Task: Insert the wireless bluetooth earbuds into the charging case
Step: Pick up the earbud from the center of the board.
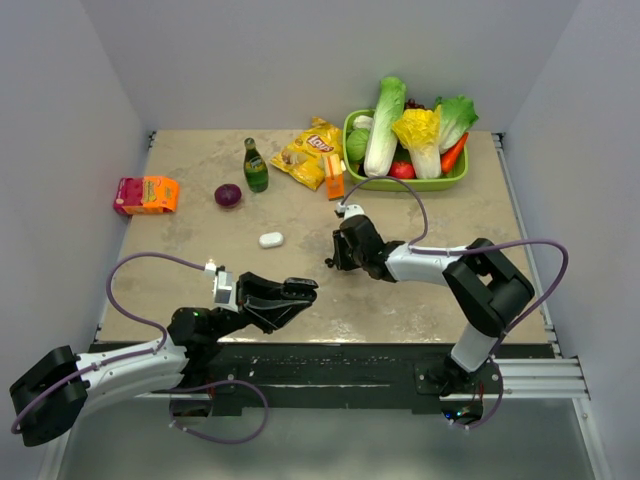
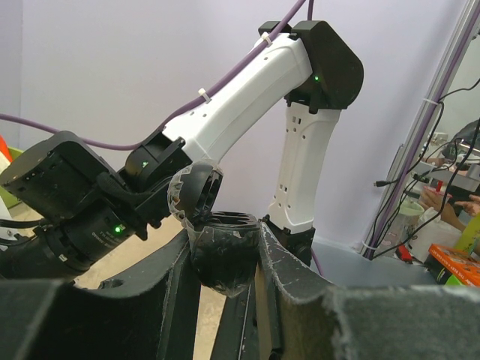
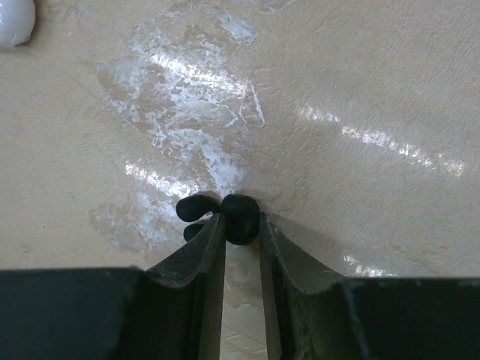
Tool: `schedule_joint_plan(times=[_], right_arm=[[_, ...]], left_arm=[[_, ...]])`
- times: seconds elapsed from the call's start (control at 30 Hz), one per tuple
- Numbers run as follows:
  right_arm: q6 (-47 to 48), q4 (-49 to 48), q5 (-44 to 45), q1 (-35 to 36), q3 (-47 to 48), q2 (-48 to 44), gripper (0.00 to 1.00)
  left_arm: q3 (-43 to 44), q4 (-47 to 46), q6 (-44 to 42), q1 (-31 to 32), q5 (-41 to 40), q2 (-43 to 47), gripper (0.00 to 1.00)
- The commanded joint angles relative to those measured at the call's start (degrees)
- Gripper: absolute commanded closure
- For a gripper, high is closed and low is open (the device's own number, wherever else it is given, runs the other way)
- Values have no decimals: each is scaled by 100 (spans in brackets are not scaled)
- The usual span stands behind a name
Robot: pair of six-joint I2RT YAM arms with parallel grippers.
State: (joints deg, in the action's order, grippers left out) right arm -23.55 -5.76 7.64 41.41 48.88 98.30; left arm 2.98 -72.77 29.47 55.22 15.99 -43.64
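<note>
Table, top view:
- one white oval plastic case [image 1: 270, 239]
- one dark green glass bottle [image 1: 256, 166]
- one round purple onion [image 1: 228, 195]
- one yellow crisp bag [image 1: 310, 152]
- one narrow orange carton [image 1: 333, 178]
- one pink-and-orange packet [image 1: 146, 195]
- one green plastic basket [image 1: 420, 184] of vegetables, too crowded to count singly

Right wrist view: two small black rounded earbuds [image 3: 240, 217].

Left wrist view: one black hinged charging case [image 2: 221, 251].
</note>
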Motion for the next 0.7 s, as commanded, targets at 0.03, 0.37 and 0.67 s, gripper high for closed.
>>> schedule_joint_plan(times=[0.03,0.37,0.67], right_arm=[[44,57,89,-36,130,172,79],[61,13,10,-28,201,260,89],[9,5,-70,-28,148,225,100]], left_arm=[[-1371,-519,50,24,-78,4,100],[-1353,-501,32,24,-70,13,100],[-1318,-466,23,24,-52,13,100]])
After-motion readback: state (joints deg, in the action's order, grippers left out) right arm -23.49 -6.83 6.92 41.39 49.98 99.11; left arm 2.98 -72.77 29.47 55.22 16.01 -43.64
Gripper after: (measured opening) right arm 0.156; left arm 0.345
